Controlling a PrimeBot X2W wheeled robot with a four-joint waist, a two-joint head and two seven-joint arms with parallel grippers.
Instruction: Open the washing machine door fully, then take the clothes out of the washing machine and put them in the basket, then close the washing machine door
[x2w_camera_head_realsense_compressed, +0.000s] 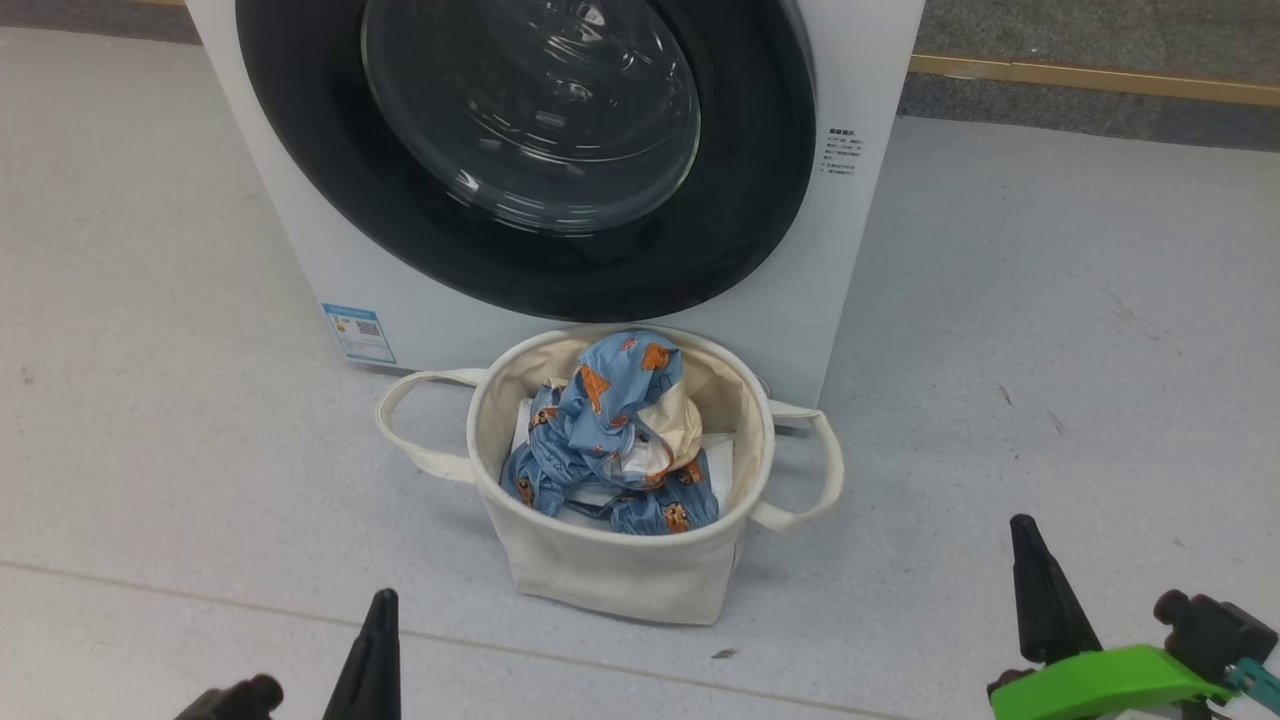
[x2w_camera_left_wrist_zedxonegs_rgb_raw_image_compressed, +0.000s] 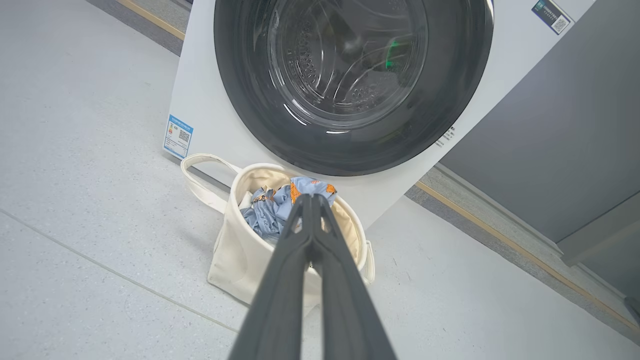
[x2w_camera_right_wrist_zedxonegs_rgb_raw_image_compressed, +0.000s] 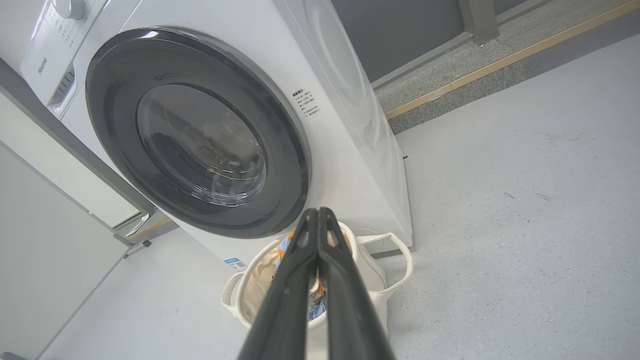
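Cream basket (x2w_camera_head_realsense_compressed: 620, 580) holding crumpled blue clothes (x2w_camera_head_realsense_compressed: 610, 440), near side of washing machine (x2w_camera_head_realsense_compressed: 855, 260). Black-rimmed door (x2w_camera_head_realsense_compressed: 530, 120) shut flush. Closed, empty: left tool (x2w_camera_left_wrist_zedxonegs_rgb_raw_image_compressed: 311, 197), right tool (x2w_camera_right_wrist_zedxonegs_rgb_raw_image_compressed: 318, 210).

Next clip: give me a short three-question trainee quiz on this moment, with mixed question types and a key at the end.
1. True or false: the washing machine door sits closed against the washing machine.
2. Where are the clothes? A) inside the drum B) in the basket C) spread on the floor
3. Fill in: the left gripper and the right gripper each have their two fingers pressed ____, holding nothing.
Key: 1 true; 2 B; 3 together
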